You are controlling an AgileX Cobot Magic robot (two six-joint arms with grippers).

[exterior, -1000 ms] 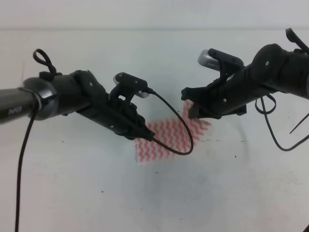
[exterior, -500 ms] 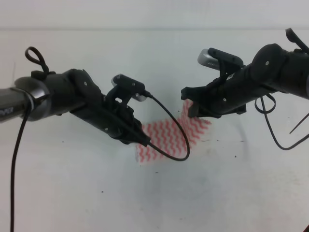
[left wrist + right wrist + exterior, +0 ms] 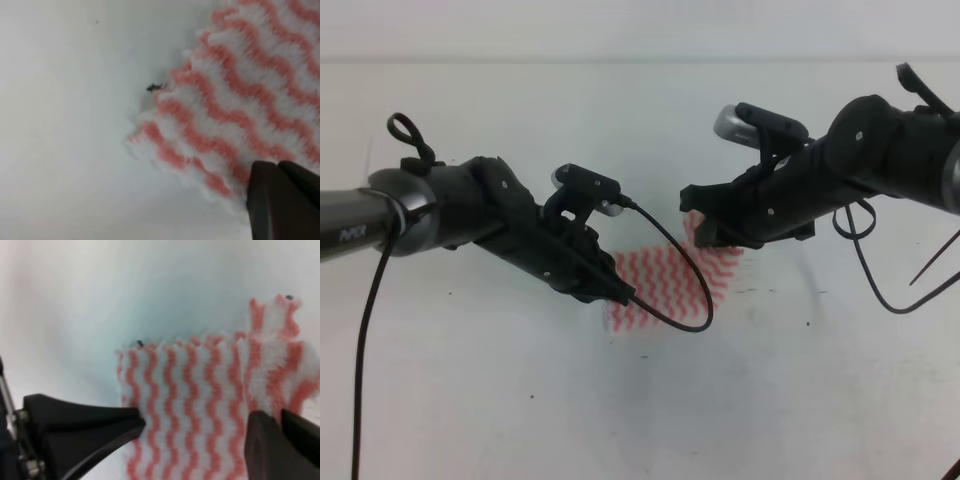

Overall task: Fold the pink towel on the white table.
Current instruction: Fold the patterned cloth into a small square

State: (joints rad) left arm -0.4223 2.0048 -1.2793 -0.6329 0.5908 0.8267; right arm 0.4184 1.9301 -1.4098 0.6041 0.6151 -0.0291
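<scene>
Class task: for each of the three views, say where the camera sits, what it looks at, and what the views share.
Exterior high: above the white table, sees both arms over the pink towel.
Left wrist: on the left arm, looks down at a towel corner; dark fingers show.
Right wrist: on the right arm, faces the towel; dark fingers at both sides.
All three share the towel.

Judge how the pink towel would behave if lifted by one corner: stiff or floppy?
Probably floppy: the pink towel lies thin on the white table, and its raised corner already bends. Likely light for its size. Its fuzzy weave suggests it shouldn't slip easily.
</scene>
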